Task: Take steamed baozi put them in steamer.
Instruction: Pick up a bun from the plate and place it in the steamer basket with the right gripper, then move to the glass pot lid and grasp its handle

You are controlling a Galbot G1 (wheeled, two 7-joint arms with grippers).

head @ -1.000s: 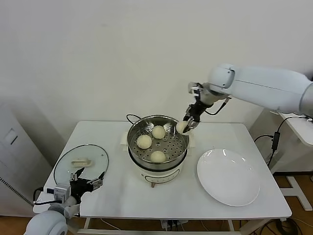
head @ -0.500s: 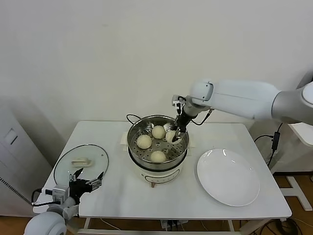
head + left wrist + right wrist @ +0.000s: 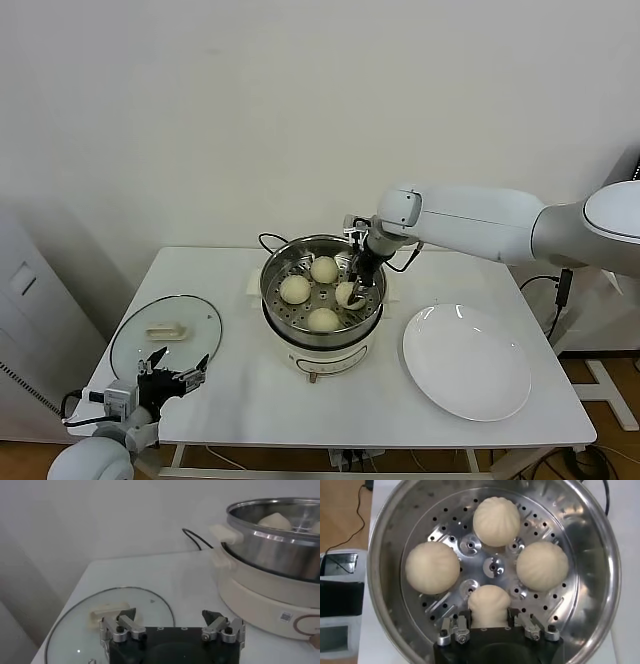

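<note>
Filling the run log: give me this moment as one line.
right pincer: shut on bun, inside steamer | other buns in tray: three | left pincer: open, idle by lid | plate: bare

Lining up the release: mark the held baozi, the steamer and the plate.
held baozi (image 3: 489, 605): right wrist view, its top.
steamer (image 3: 272, 266): head view, left rim.
plate (image 3: 466, 362): head view, bare centre.

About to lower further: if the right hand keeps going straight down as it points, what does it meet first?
Probably the steamer's perforated tray: the right hand holds the fourth baozi just above it, beside three others.
</note>
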